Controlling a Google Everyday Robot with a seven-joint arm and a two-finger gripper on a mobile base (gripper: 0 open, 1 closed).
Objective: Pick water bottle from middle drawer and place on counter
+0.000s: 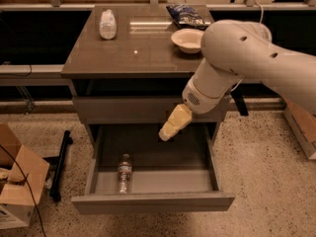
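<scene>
The water bottle (123,174), slim and clear with a white cap and a dark label, lies on its side at the left front of the open middle drawer (153,202). The drawer is pulled out wide below a closed upper drawer front. My gripper (164,134), pale yellow, hangs over the drawer's back middle, above and to the right of the bottle, apart from it. The big white arm reaches in from the right. The counter (143,53) is the glossy grey-brown top of the cabinet.
On the counter stand a fatter whitish bottle (107,23) at the back left, a white bowl (187,39) and a dark chip bag (185,15) at the back right. Cardboard boxes sit on the floor at the left (17,191) and right (302,127). A black bar (61,162) lies beside the cabinet.
</scene>
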